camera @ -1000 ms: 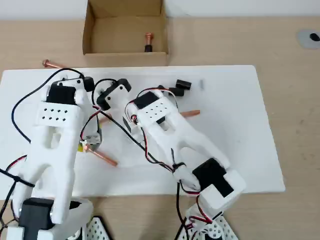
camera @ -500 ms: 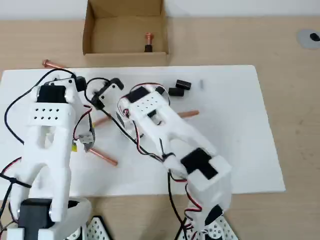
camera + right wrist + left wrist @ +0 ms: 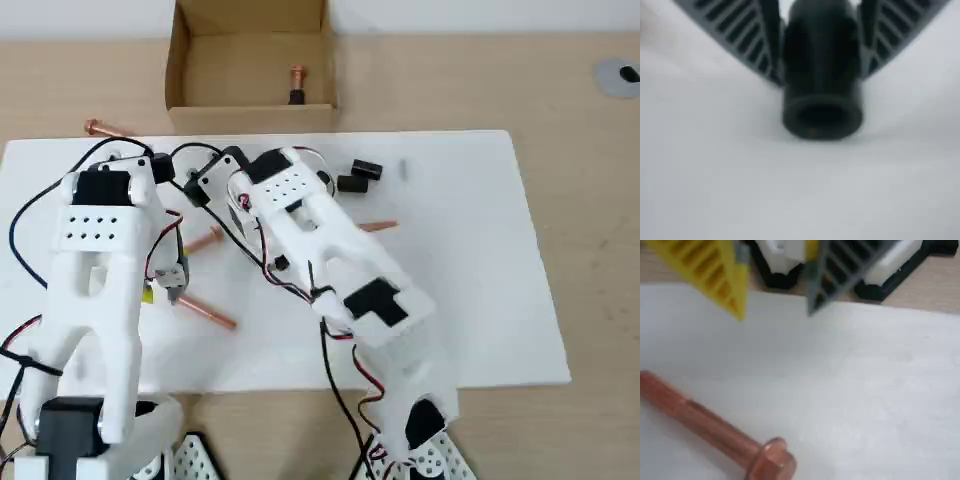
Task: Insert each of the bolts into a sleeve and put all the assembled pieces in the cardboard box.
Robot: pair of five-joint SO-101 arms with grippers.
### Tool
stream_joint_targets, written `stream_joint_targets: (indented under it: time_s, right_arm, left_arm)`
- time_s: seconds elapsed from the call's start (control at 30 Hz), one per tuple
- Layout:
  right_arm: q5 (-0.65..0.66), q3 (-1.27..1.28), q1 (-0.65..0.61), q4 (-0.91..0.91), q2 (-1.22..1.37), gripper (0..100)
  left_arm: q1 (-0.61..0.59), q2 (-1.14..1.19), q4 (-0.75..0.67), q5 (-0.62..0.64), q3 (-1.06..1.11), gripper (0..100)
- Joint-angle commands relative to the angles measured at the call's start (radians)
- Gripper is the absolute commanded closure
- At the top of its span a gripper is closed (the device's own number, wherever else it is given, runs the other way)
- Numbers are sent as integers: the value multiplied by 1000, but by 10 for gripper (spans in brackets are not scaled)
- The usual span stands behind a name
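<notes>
cardboard box (image 3: 250, 119) holding one sleeved bolt (image 3: 298, 84), right pincer (image 3: 822, 75) gripping sleeve (image 3: 822, 107)

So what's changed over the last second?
The right gripper, shut on a black sleeve, swung farther out over the mat, toward the left arm. The left gripper shifted slightly left, open over a bolt. The other bolts, loose sleeves and cardboard box stayed put.

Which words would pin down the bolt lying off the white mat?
Find the cardboard box at the far edge of the table. Left of it, on bare wood just beyond the white mat, lies a copper bolt. The other loose bolts all lie on the mat.
</notes>
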Motion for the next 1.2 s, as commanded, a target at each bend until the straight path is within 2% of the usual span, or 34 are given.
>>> stream_joint_targets:
  time_s: [0.0,0.13,0.27,0.4,0.63,0.8,0.93,1.07,1.17]
  right_arm:
    - [-57,-163,2,127,1,987]
    - [-101,-433,2,295,1,987]
    - [-103,-596,13,301,-21,987]
    - [-135,-636,12,301,-91,987]
    - [-239,-631,16,301,-262,987]
    - [-316,-630,18,301,-377,987]
    - [-330,-630,18,301,-430,987]
    - [-350,-624,19,301,-455,987]
    - [-350,-572,19,301,-461,987]
  left_arm:
    - [-11,-4,9,-17,-12,907]
    - [-6,-13,9,-28,-11,908]
    - [-5,-82,9,48,-6,905]
    - [-8,-137,9,235,-5,904]
    - [-6,-114,8,292,40,903]
    - [-8,82,8,296,40,903]
    - [-6,286,8,293,21,905]
    - [-6,453,8,290,-71,908]
    - [-5,486,8,290,-170,933]
